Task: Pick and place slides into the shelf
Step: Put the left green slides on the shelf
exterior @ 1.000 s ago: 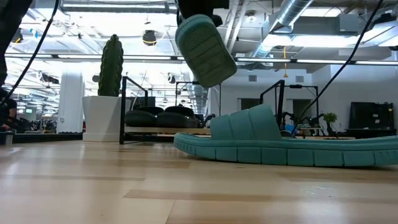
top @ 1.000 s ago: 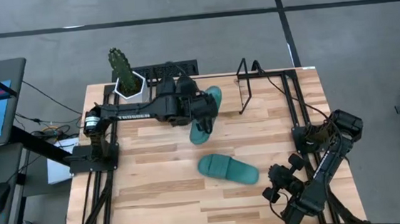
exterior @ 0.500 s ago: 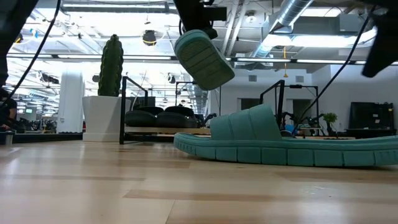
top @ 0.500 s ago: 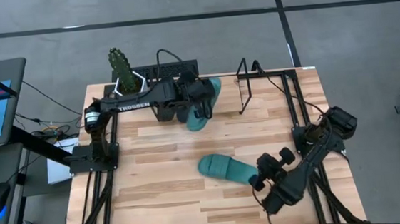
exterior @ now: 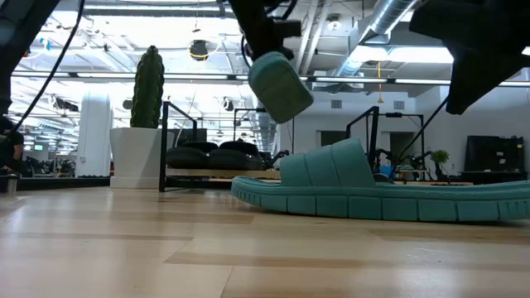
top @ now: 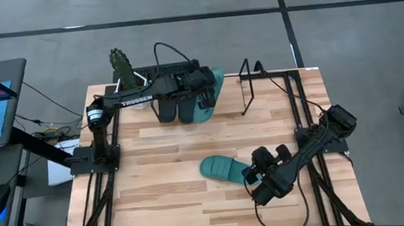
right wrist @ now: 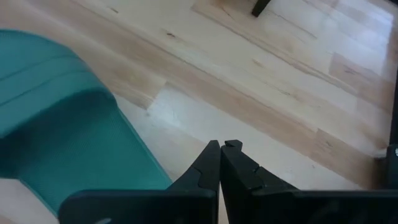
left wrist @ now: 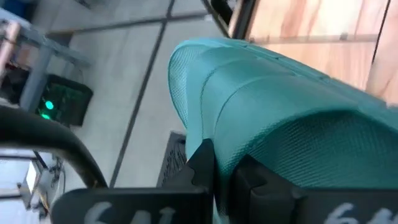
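Note:
My left gripper (top: 202, 90) is shut on a teal slide (top: 211, 90) and holds it in the air at the far edge, over the black rod shelf (top: 247, 88) and next to two black slides (top: 175, 109) that sit in it. In the low view this slide (exterior: 280, 84) hangs tilted above the shelf (exterior: 168, 132). A second teal slide (top: 224, 169) lies flat on its sole mid-table. My right gripper (right wrist: 221, 149) is shut, hovering just beside that slide (right wrist: 56, 143) near its right end, and touches nothing. My left gripper pinches the teal slide between its two fingers (left wrist: 202, 165) at the slide's edge (left wrist: 224, 146); the gripper body hides the exact spot. The slide is lifted clear and hangs tilted, its free end (exterior: 286, 95) lower and toward the near side.
A cactus in a white pot (top: 123, 70) stands at the far left corner, beside the shelf. Black arm frames run along the table's left side (top: 94, 161) and right side (top: 308, 130). Bare wood lies near the front edge (top: 166, 209).
My left gripper has carried the teal slide toward the far edge, up to the shelf, and turned it so that it lies more along the black slides. My right arm has moved a little toward the table's left and far side and hovers beside the teal slide on the table.

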